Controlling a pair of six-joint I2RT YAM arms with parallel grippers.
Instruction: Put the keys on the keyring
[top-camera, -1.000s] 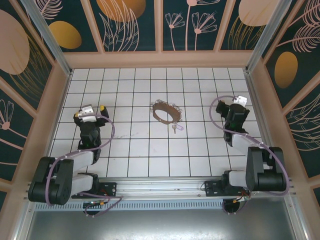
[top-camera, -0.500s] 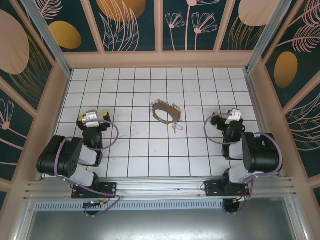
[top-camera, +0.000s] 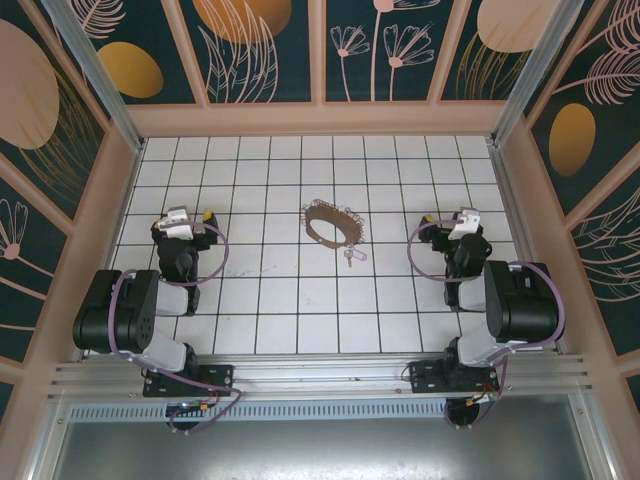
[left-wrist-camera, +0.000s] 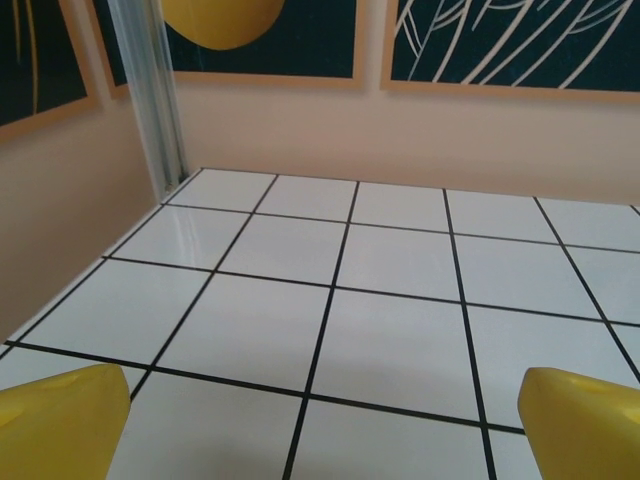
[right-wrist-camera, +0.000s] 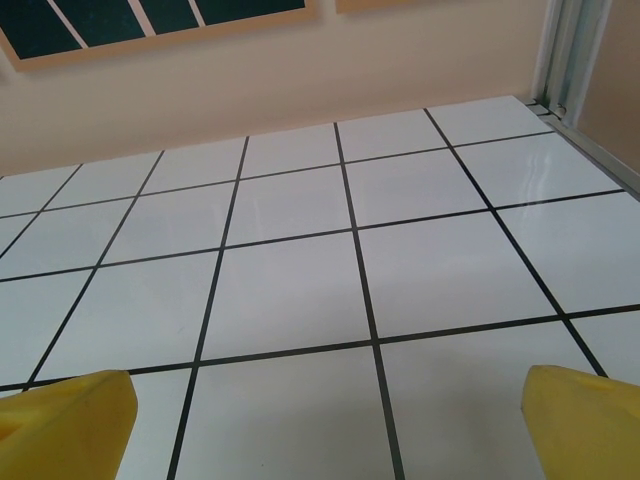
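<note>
The keyring, a thin dark-brown ring with small silvery links along its far edge, lies flat on the white tiled floor near the middle. The key, tiny with a pale lilac head, lies loose one tile nearer and just right of the ring. My left gripper hovers low at the left, several tiles from the ring, open. My right gripper is at the right, about three tiles from the key, also open. The left gripper and the right gripper each show yellow fingertips spread wide over bare tiles.
Peach walls with dark floral panels enclose the tiled floor. An aluminium post stands in the far left corner, another post in the far right corner. Both arms sit folded near the front rail.
Both grippers have come down slightly. The right gripper has drifted slightly nearer and leftward; the left gripper stays about where it was. Both stay open. Ring and key are unmoved.
</note>
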